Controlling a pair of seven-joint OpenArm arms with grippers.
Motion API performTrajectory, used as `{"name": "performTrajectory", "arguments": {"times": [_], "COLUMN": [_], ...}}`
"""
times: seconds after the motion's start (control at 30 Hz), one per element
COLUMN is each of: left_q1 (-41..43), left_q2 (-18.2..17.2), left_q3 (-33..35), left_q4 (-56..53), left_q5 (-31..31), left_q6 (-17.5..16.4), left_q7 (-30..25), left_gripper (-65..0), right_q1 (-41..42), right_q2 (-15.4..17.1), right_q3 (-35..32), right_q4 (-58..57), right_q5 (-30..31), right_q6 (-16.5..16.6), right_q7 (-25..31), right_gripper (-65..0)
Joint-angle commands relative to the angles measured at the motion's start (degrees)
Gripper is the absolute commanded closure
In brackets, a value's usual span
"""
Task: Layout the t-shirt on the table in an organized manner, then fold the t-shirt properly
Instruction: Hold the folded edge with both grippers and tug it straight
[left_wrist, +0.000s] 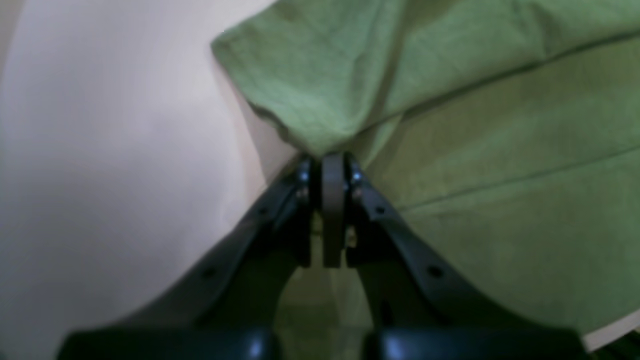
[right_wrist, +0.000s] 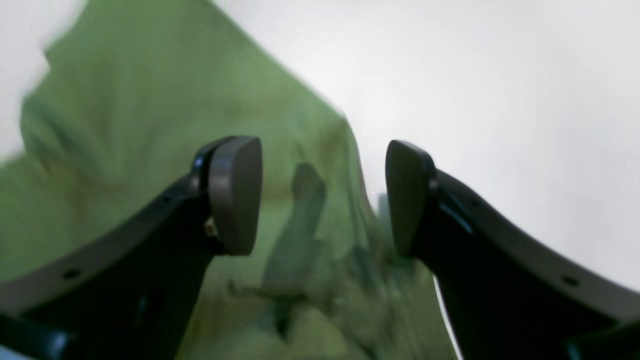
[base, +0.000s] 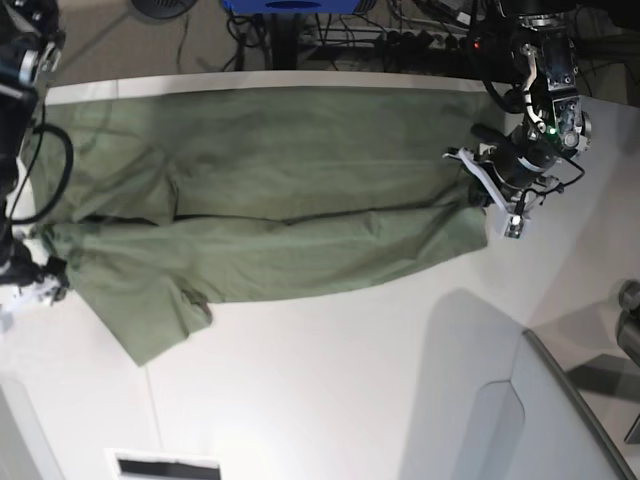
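White table (base: 330, 400); olive t-shirt (base: 270, 200) partly folded on it.

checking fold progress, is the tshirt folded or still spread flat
Partly folded: the t-shirt lies lengthwise on the table, one layer doubled over along a dark crease.

bare table (base: 330, 380) below t-shirt (base: 270, 200), angled panel (base: 560, 420) bottom-right

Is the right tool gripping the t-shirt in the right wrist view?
No, the right tool stands open, with the t-shirt below its spread jaws.
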Motion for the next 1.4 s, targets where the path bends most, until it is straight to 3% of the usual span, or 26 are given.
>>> {"name": "performTrajectory", "arguments": {"times": [0.0,0.2,0.37,0.63,0.67,0.9,1.17,1.33,1.37], "left_q1": [-0.2,0.0,0.0,0.0,-0.1,-0.2,-0.7,-0.7,-0.4], "left_q2": [-0.5,-0.5,-0.5,-0.5,-0.5,-0.5,-0.5,-2.6,-2.9], "left_q3": [-0.2,-0.2,-0.2,-0.2,-0.2,-0.2,-0.2,-0.7,-0.9], "left_q4": [1.3,1.4,1.2,1.1,1.1,1.1,1.3,1.9,2.4], "left_q5": [-0.5,-0.5,-0.5,-0.5,-0.5,-0.5,-0.4,-0.4,-0.4], "left_q6": [0.1,0.1,0.1,0.1,0.1,0.1,0.4,0.4,0.4], "left_q7": [-1.2,-1.2,-1.2,-1.2,-1.2,-1.2,-1.2,-1.2,-1.2], "left_gripper": [0.0,0.0,0.0,0.0,0.0,0.0,0.0,0.0,-4.6], "right_q1": [2.8,11.6,13.0,12.7,12.7,12.7,12.7,12.8,12.8], "right_q2": [1.7,3.1,2.9,2.7,2.7,2.5,3.0,3.1,3.1], "right_q3": [-1.5,-9.9,-10.7,-10.7,-10.7,-10.7,-10.8,-10.8,-10.8], "right_q4": [-2.5,-22.1,-30.1,-30.5,-30.5,-30.5,-30.2,-30.2,-30.2], "right_q5": [-0.1,0.0,0.0,0.0,0.0,0.0,0.0,0.0,0.0], "right_q6": [0.0,0.0,0.0,0.0,0.0,-0.1,-0.2,-0.2,-0.2], "right_q7": [1.1,11.1,16.7,17.5,17.5,17.4,17.4,17.4,17.4], "right_gripper": [-37.1,-37.1,-37.1,-36.3,-33.9,0.0,0.0,0.0,0.0]}}
